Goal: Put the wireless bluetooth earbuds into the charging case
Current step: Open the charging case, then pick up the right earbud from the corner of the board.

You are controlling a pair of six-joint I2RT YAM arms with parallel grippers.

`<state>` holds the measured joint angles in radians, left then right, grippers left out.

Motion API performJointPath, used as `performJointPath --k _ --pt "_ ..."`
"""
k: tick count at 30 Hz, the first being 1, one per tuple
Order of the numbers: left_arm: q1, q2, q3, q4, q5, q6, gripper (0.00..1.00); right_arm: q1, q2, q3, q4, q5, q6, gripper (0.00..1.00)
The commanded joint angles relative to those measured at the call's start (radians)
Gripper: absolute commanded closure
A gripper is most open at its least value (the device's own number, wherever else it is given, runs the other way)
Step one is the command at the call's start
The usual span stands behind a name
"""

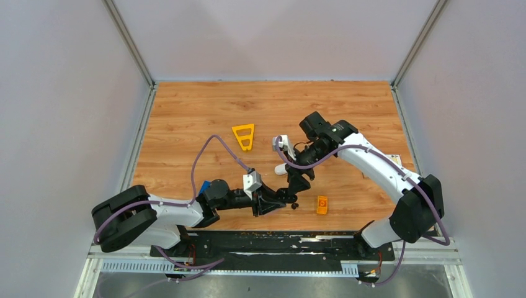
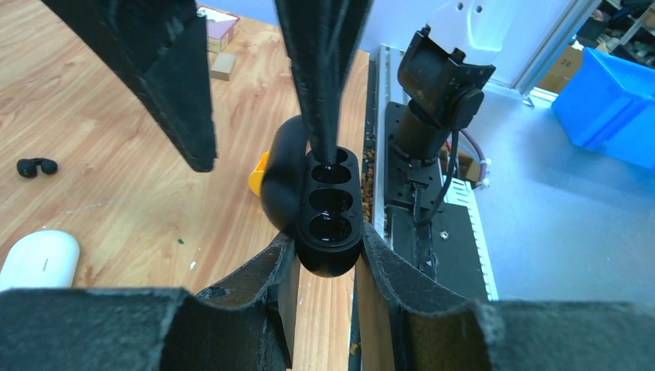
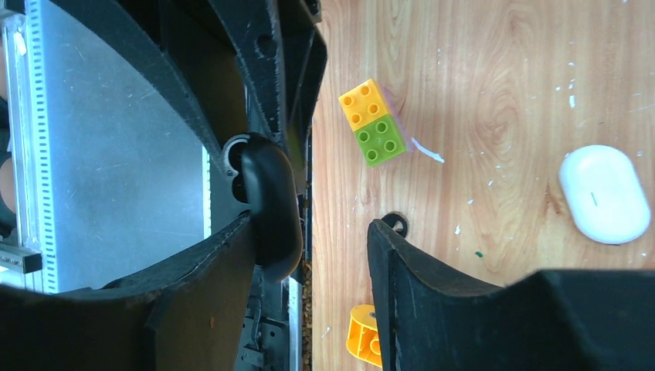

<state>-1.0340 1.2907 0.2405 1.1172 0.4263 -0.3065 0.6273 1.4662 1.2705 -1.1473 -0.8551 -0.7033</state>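
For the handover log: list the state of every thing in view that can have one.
black case: lid open, clamped in the left gripper.
left gripper: shut on the black case.
right gripper: open, one fingertip at the case's top well.
white case: closed, lying on the table.
black earbuds: loose on the table, outside both cases.

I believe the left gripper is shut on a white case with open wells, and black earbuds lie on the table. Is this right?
Not quite. The left wrist view shows the left gripper shut on a black case with open wells; the white case lies closed on the table. The black earbuds do lie there.
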Motion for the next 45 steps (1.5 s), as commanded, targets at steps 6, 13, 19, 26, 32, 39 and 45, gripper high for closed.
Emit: performJointPath --k 6,13,19,26,32,39,45 --pt "-0.007 -0.027 0.01 0.031 0.017 0.029 1.0 -0.015 0.008 0.056 0.02 -0.059 0.014 0.45" --pt "-0.007 -0.003 0.001 0.027 -0.02 0.03 1.0 -0.044 -0.044 0.139 -0.091 -0.172 -0.049 0.45" --pt "-0.007 -0.007 0.008 0.021 -0.039 0.012 1.0 -0.152 -0.133 0.115 -0.112 -0.2 -0.096 0.45" --pt "-0.007 -0.085 -0.036 0.009 -0.101 -0.04 1.0 -0.253 -0.267 -0.117 0.029 -0.077 -0.098 0.57" --pt "-0.008 -0.213 -0.089 -0.07 -0.148 -0.052 1.0 -0.252 -0.359 -0.3 0.147 0.06 -0.184 0.66" --pt "-0.007 -0.377 -0.102 -0.232 -0.186 -0.029 1.0 -0.237 -0.229 -0.341 0.224 0.072 -0.247 0.74" --pt "-0.007 -0.522 -0.109 -0.371 -0.227 -0.023 1.0 -0.216 -0.07 -0.318 0.318 0.093 -0.244 0.75"
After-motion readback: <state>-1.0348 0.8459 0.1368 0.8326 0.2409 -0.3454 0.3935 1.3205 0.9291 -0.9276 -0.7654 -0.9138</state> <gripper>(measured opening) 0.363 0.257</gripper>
